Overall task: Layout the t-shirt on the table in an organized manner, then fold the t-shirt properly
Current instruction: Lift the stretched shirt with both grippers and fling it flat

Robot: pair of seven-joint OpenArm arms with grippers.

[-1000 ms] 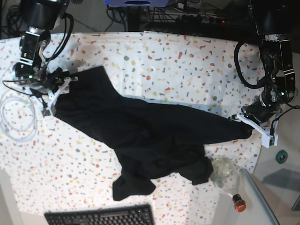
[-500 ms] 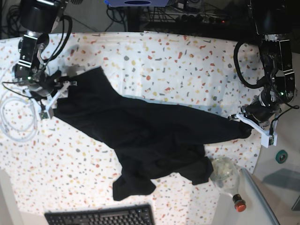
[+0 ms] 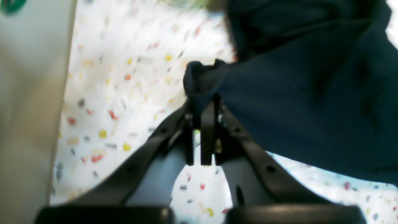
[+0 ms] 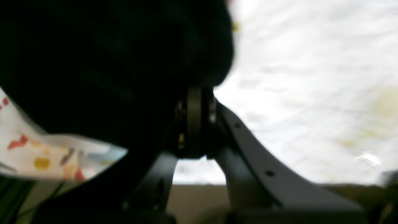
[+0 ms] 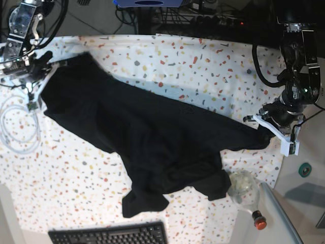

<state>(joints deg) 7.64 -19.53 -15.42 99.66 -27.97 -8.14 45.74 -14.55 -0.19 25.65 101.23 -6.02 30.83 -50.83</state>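
Two grippers, one shirt point(image 5: 152, 147), and it is strung between them across the table point(image 5: 193, 66). At the base view's right edge the left gripper point(image 5: 266, 133) has its jaws pressed together on a bunched corner of black cloth; at the far left the right gripper point(image 5: 38, 76) sits at the opposite edge of the shirt. Holding opposite ends like this looks meant to pull the fabric taut and spread it flat before any fold, though that is a reading, not a certainty.

Overhead, the shirt runs as a diagonal band, with a crumpled lobe sagging toward the keyboard point(image 5: 109, 235) at the near edge, so the layout is not done.

Wrist cameras add what the overhead cannot. Up close, the left gripper point(image 3: 203, 105) clearly pinches a small tuft of shirt point(image 3: 311, 93) poking up between closed tips, flecked table point(image 3: 124, 93) below. In the other wrist view the right gripper point(image 4: 194, 102) has its jaws closed together, dark shirt point(image 4: 108, 62) draped against them; the blur stops anyone seeing how much cloth is caught.
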